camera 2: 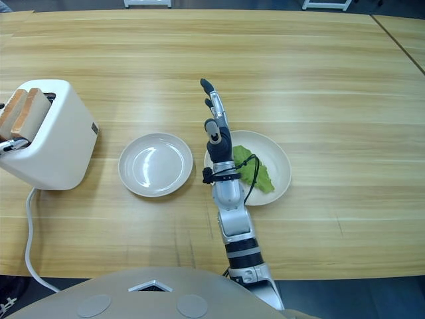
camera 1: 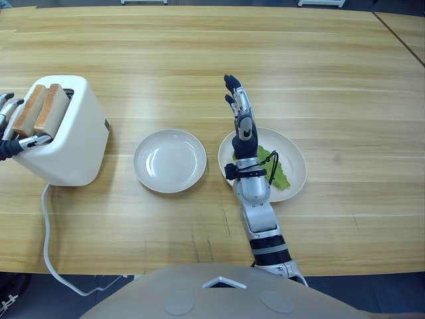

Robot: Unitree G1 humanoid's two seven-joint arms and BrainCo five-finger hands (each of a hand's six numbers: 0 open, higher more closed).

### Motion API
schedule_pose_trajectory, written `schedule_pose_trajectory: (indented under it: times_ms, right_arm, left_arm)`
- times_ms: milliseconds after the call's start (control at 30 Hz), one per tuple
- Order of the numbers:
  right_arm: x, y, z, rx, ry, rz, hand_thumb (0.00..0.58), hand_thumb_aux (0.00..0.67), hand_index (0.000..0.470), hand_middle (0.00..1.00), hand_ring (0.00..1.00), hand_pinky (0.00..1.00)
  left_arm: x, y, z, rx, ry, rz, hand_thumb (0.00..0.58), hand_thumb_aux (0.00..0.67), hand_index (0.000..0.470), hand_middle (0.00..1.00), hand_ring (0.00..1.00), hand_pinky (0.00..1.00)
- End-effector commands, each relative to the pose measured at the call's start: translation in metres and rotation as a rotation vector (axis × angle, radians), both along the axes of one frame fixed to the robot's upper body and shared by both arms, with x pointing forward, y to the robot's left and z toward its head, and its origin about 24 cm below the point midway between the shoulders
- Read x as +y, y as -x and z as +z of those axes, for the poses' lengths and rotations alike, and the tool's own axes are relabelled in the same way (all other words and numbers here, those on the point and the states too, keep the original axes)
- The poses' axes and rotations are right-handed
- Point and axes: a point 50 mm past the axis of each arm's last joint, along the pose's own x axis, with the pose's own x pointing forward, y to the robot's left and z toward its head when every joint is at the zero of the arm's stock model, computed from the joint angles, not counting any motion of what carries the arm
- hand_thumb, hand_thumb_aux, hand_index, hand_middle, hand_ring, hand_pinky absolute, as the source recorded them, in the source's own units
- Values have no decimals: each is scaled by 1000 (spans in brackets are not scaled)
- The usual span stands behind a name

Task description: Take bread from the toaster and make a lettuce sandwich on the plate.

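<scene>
A white toaster (camera 1: 73, 143) stands at the table's left with two toasted bread slices (camera 1: 41, 109) upright in its slots. My left hand (camera 1: 8, 126) is at the view's left edge, right against the toaster's top and the outer slice. An empty white plate (camera 1: 170, 160) lies in the middle. To its right, a second plate (camera 1: 297, 159) holds a green lettuce leaf (camera 1: 280, 171). My right hand (camera 1: 239, 113) is raised over that plate's left rim, open, with its fingers straight and pointing away from me, holding nothing.
The toaster's white cord (camera 1: 48, 226) trails off the table's near edge at the left. Bare wooden table (camera 1: 212, 46) stretches behind the plates and to the right. A seam to a neighbouring table (camera 1: 398, 33) runs at the far right.
</scene>
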Motion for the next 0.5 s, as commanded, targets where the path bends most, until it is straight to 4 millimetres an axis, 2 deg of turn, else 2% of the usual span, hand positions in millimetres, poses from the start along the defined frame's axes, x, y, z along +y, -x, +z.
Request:
schedule_pose_trajectory:
  times_ms: [33,133,500]
  right_arm:
    - [3,0,-2,10,-17,9,0,0,0,0,0,0]
    - [4,1,-2,9,-19,13,0,0,0,0,0,0]
    - [5,-1,-4,14,-17,7,0,0,0,0,0,0]
  left_arm:
    - [-10,-2,0,-1,9,-12,0,0,0,0,0,0]
    - [-13,-3,0,4,4,-20,0,0,0,0,0,0]
    - [6,9,8,34,-63,12,0,0,0,0,0,0]
